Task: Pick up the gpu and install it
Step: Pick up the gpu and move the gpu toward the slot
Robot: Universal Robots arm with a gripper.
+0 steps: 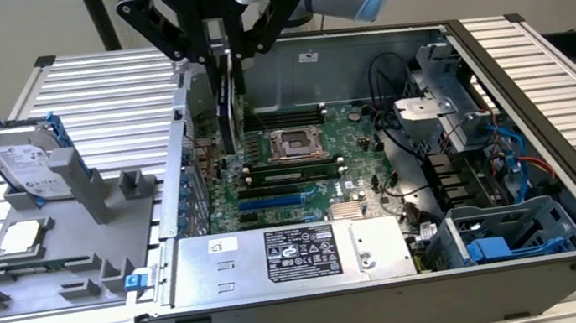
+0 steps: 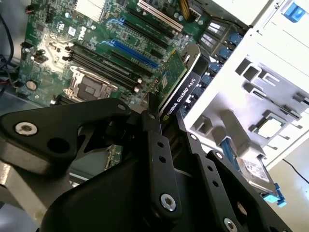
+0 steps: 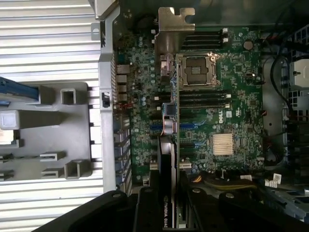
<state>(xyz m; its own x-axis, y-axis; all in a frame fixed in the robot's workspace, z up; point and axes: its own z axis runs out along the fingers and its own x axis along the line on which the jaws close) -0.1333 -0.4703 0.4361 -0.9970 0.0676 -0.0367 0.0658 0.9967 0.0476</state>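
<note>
Black gripper (image 1: pixel 221 48) is clamping tight on the gpu (image 1: pixel 226 115).
It is hanging edge-down at upper middle, aiming for the motherboard (image 1: pixel 300 160).

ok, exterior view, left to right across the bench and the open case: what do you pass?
hard drive in its blue frame → gpu, held on edge over the board → processor socket → drive cage
</note>
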